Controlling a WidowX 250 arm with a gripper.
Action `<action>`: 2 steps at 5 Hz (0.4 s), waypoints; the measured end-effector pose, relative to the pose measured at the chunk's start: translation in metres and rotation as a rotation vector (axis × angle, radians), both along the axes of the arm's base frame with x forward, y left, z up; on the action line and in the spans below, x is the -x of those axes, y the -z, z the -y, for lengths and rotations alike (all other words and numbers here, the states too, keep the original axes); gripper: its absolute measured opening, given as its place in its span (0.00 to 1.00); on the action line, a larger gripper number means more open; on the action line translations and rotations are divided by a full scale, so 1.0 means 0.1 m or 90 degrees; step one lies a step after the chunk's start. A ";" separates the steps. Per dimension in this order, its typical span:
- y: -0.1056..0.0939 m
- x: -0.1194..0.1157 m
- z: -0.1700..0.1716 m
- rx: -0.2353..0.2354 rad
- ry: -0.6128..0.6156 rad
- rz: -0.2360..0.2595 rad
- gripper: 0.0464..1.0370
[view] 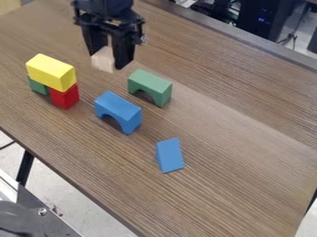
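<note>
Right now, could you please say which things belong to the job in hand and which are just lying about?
In hand:
- pale block, in the tool

Lying about:
- yellow block atop red block and green block
- green arch
- blue arch
- blue wedge

Brown wood-grain tbl [235, 171] w/ dark metal leg [25, 167], over pale grey floor [80, 206]; black boxy PC twr [263, 18] behind (blue lights on).

Black arm entering from top edge, upper left; gripper [108, 60] pointing down, two fingers clamped, slightly apart.
</note>
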State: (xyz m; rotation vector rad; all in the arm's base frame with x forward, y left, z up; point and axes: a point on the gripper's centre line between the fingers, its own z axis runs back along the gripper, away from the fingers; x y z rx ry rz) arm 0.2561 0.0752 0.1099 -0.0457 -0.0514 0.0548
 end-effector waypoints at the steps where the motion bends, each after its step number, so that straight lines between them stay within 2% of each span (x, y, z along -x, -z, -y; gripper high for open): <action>1: 0.05 -0.04 0.28 0.010 0.048 -0.001 0.54; 2: 0.14 0.02 0.77 0.001 0.146 -0.008 0.54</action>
